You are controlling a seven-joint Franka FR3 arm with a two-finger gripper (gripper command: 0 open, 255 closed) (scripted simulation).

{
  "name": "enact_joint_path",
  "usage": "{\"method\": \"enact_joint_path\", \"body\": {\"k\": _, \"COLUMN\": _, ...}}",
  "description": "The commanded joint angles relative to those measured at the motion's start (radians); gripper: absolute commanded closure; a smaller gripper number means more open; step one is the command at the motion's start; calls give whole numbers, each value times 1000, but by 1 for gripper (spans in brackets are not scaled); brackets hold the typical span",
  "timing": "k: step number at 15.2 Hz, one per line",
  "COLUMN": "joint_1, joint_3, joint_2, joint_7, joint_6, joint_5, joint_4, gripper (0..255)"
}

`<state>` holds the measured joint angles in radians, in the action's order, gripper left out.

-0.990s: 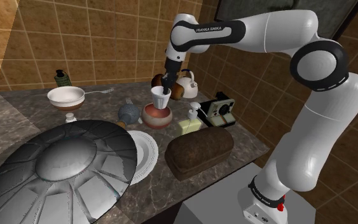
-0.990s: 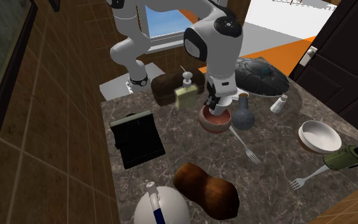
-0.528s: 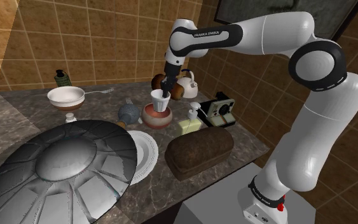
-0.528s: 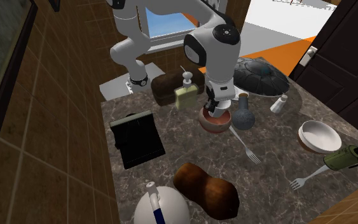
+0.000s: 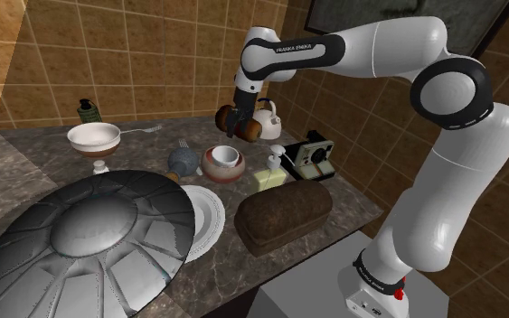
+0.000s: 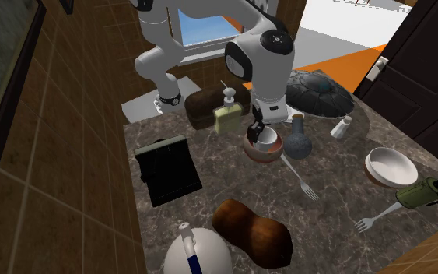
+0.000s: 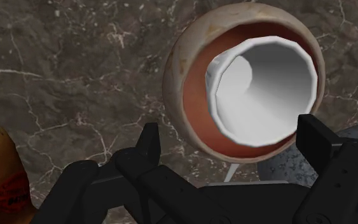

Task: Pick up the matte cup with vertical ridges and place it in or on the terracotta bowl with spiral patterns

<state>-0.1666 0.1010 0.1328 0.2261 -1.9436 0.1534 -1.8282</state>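
The white cup (image 7: 266,89) rests inside the terracotta bowl (image 7: 179,89) on the dark marbled tabletop (image 7: 69,70). The gripper (image 7: 229,133) hangs just above, its fingers spread apart and touching neither.

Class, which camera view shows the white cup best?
The wrist view: the cup lies in the bowl, its mouth facing the camera. The shoulder view and the second exterior view show it far smaller, below the open hand.
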Motion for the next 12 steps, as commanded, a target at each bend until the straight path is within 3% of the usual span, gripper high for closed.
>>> {"method": "enact_joint_path", "body": {"k": 1, "joint_1": 0, "joint_3": 0, "joint_2": 0, "joint_7": 0, "joint_6": 0, "joint_5": 0, "joint_4": 0, "gripper": 0}}
{"method": "enact_joint_path", "body": {"k": 5, "joint_1": 8, "joint_3": 6, "joint_2": -16, "joint_7": -5, "joint_6": 122, "joint_5": -7, "joint_4": 106, "gripper": 0}}
{"method": "enact_joint_path", "body": {"k": 12, "joint_1": 8, "joint_3": 7, "joint_2": -16, "joint_7": -5, "joint_6": 122, "joint_5": -7, "joint_4": 106, "gripper": 0}}
